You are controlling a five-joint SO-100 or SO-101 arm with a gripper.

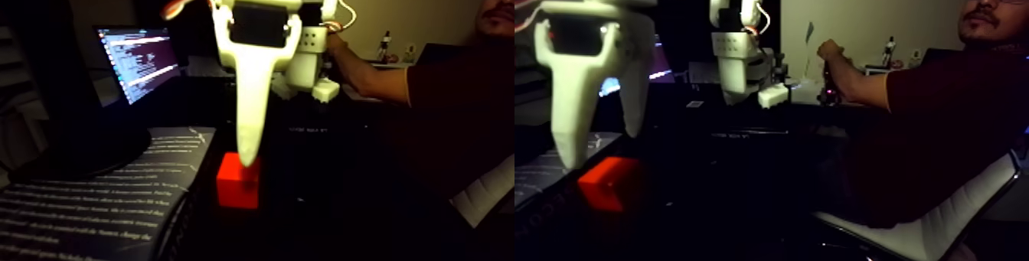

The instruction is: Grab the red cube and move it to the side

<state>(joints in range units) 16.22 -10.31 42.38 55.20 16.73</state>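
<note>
The fixed view holds two side-by-side pictures of one scene. The red cube (pixel 237 181) sits on the dark table, seen again in the right half as the same red cube (pixel 610 185). My white gripper (pixel 602 148) hangs straight down over it, its two fingers spread apart, so it is open. In the left half one long white finger (pixel 249 126) comes down with its tip at the cube's top face. I cannot tell whether it touches the cube. Nothing is gripped.
A dark mat with white text (pixel 92 203) lies left of the cube. A lit laptop screen (pixel 138 61) stands at the back left. A person in a dark red shirt (pixel 942 119) sits on a white chair (pixel 926 230) at the right, one hand raised behind the arm.
</note>
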